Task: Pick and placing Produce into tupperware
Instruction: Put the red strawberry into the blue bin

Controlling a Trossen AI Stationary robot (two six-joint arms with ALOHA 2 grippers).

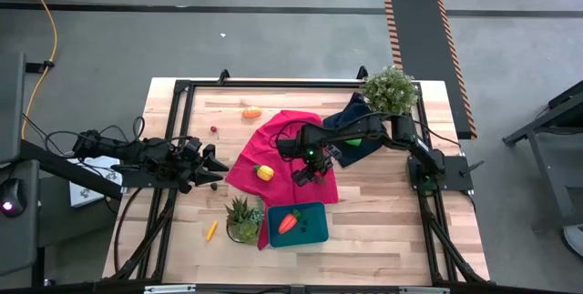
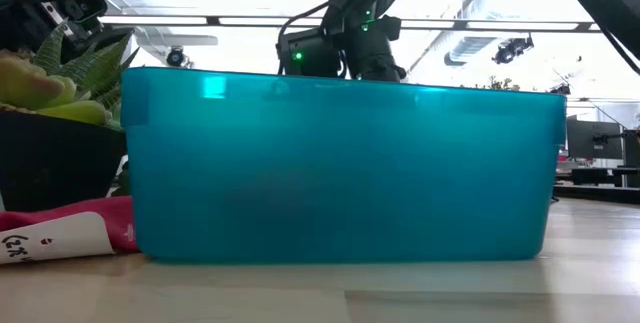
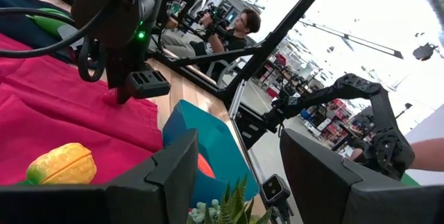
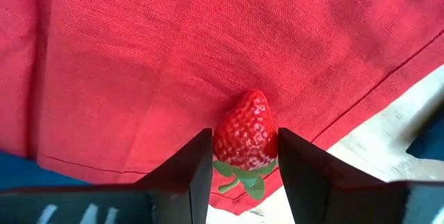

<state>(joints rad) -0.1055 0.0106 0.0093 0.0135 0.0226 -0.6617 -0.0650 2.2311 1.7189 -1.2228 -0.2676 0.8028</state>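
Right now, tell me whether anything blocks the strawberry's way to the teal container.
Nothing visible does. The right hand brackets the strawberry on the red cloth; the teal container lies just beyond the cloth's edge, a carrot inside.

The only writing in sight is dark handwriting on a white label (image 2: 52,238) lying on the desk at the left edge of the low view, beside the tupperware (image 2: 340,168); only its first letters show, perhaps "Car", and the rest is cut off
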